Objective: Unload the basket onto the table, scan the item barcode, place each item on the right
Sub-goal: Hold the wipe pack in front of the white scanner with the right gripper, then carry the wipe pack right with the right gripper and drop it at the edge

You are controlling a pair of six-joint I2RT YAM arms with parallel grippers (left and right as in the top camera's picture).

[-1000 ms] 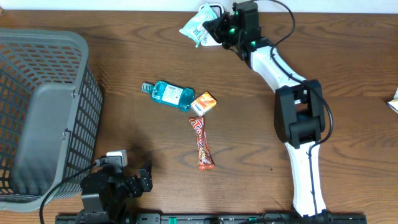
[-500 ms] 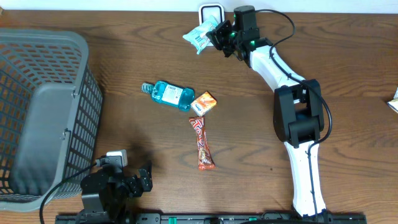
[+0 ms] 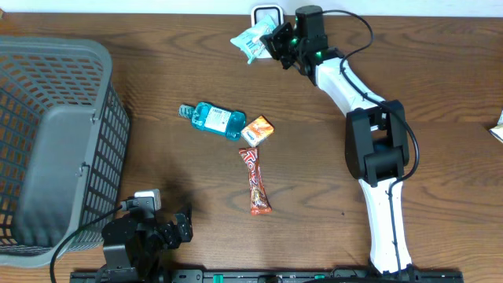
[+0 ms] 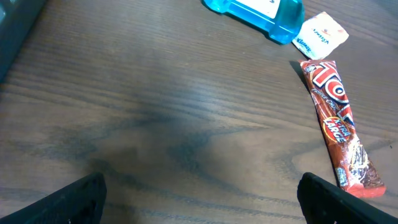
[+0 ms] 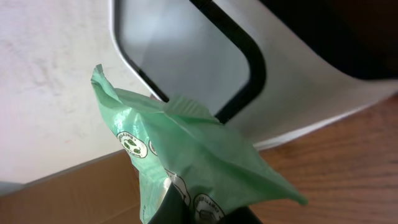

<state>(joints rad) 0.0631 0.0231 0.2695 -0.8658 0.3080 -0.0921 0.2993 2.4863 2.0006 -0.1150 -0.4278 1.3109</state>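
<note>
Right gripper [image 3: 277, 39] is clamped on the green packet [image 3: 253, 39], holding it off the surface just in front of the scanner [image 3: 266, 14] window at the far edge, presumably to present its barcode. Packet print: round emblems, wording unreadable. Left gripper [image 3: 179, 224] is wide and empty. Candy bar [image 4: 336, 124] wrapper reads "TO…".

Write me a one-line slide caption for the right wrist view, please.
The right gripper, shut on a green packet, holds it up before the white scanner.
</note>
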